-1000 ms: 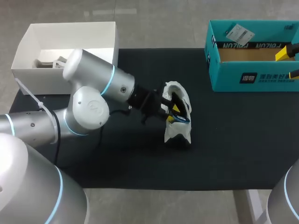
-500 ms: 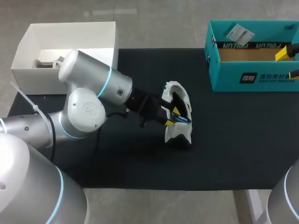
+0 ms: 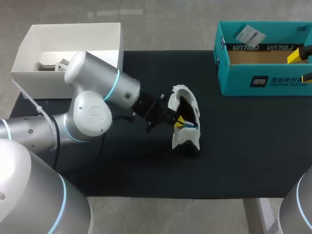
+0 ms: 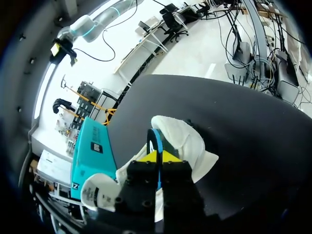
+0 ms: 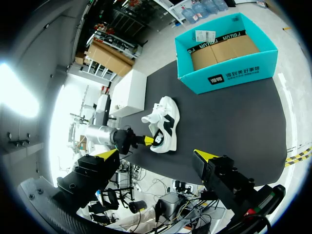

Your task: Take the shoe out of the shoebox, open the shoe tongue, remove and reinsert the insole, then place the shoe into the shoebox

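A white shoe (image 3: 184, 139) with black trim stands on the black mat (image 3: 234, 146) at the table's middle, its opening turned toward my left arm. My left gripper (image 3: 180, 121) reaches into that opening. In the left wrist view the left gripper (image 4: 158, 157) is shut on the thin blue edge of the insole (image 4: 157, 142), which sticks up out of the shoe (image 4: 192, 141). The teal shoebox (image 3: 263, 80) stands open at the back right. My right gripper (image 3: 301, 66) hangs over the box's right end, open and holding nothing. From the right wrist view, the shoe (image 5: 163, 122) lies far ahead of the right gripper (image 5: 156, 156).
A white box (image 3: 29, 48) with small items inside sits at the back left, partly off the mat. The teal shoebox (image 5: 224, 78) holds only a brown cardboard floor and a paper tag.
My left gripper's fingers have closed onto the insole's edge. The left arm dipped slightly and came back. The shoe and the right arm have stayed put.
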`<move>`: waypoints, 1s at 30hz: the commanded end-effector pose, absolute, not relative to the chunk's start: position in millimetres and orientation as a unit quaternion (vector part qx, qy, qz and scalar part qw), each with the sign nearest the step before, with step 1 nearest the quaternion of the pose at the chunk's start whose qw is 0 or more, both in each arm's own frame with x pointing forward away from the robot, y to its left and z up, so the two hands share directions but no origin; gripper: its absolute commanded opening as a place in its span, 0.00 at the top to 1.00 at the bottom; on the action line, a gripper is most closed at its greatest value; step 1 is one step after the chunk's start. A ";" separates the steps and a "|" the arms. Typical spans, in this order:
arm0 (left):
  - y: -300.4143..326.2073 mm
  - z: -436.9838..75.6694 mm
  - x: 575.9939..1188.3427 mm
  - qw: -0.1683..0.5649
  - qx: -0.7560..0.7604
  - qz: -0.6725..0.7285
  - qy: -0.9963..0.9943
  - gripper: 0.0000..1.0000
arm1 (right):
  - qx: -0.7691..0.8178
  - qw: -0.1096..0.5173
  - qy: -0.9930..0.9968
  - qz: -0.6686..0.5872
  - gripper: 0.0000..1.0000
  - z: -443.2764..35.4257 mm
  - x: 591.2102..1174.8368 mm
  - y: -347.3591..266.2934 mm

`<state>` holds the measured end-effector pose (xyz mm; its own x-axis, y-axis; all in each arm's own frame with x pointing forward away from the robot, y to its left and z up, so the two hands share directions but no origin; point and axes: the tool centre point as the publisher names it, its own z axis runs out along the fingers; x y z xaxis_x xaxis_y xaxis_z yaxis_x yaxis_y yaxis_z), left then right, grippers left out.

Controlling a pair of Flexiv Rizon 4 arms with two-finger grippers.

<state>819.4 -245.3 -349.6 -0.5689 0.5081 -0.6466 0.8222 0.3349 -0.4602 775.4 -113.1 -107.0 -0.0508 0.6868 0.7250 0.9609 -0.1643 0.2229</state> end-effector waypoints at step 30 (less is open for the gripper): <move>-243.4 -340.3 818.0 0.187 0.410 -0.408 0.794 0.55 | -0.665 0.182 -0.620 -0.375 0.00 -107.7 775.0 -112.7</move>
